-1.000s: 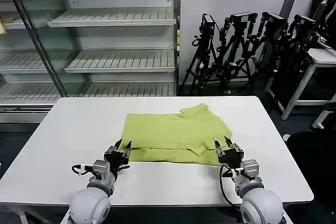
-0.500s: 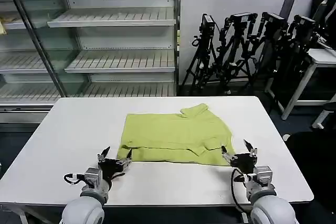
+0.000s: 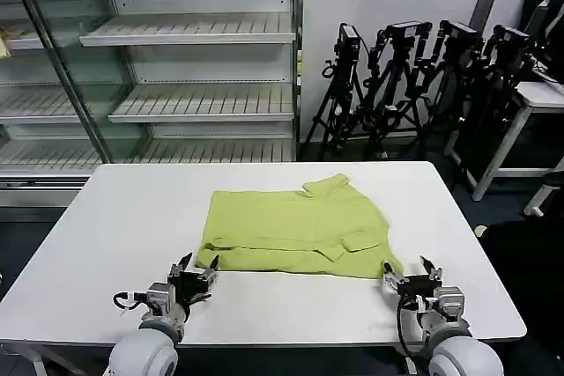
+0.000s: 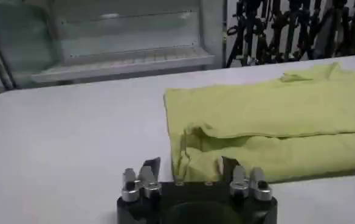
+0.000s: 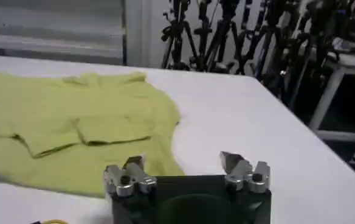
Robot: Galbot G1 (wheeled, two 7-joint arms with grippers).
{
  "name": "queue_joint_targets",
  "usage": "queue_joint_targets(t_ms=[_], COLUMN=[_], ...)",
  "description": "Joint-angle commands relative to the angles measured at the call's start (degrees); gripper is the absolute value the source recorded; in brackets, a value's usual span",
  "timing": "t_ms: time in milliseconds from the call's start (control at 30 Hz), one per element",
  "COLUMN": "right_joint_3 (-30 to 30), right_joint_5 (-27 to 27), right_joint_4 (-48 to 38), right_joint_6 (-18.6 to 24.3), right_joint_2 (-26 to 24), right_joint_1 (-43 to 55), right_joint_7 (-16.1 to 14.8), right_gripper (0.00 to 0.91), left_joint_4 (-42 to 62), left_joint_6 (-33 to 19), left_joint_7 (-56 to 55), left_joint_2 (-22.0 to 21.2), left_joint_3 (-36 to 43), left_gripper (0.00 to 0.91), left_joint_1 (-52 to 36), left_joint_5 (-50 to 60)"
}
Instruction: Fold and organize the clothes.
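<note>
White worktop (image 3: 106, 217): shirt (image 3: 295, 226) partly folded, more folding left; left claw (image 3: 194, 272) and right claw (image 3: 411, 279) spread, empty.

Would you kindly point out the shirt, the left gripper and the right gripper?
shirt (image 3: 295, 222), head view, middle of the folded fabric.
left gripper (image 3: 196, 268), head view, midway between its open fingertips.
right gripper (image 3: 411, 269), head view, midway between its open fingertips.

No text, label, brand, number or sign is being shown legibly on anything in these views.
</note>
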Motion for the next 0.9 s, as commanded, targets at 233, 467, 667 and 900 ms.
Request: queue_joint_targets(t_ms=[233, 467, 667, 900], right_joint_3=[-1.91, -2.49, -1.58, 1.01], right_joint_5=[1.07, 1.31, 0.59, -0.98], right_joint_4=[-0.09, 0.59, 4.63, 12.19], right_joint_6=[-1.21, -0.88, -0.62, 0.63], right_joint_2=[0.04, 0.15, -0.06, -0.50], right_joint_1=[-0.34, -0.74, -4.38, -13.37], right_joint_7=[0.02, 0.02, 0.22, 0.14], right_gripper=[0.000, 0.000, 0.000, 0.000], left_joint_4=[0.24, 0.13, -3.66, -10.74], left_joint_6=[0.49, 0.04, -0.18, -1.06], left_joint_7=[-0.08, -0.04, -0.10, -1.78], left_joint_2=[0.08, 0.26, 0.35, 2.66], left_joint_3=[-0.18, -0.58, -1.71, -4.05], left_gripper=[0.020, 0.020, 0.020, 0.020], left_joint_1=[0.82, 1.41, 3.91, 11.98], left_joint_5=[-0.46, -0.68, -0.68, 2.48])
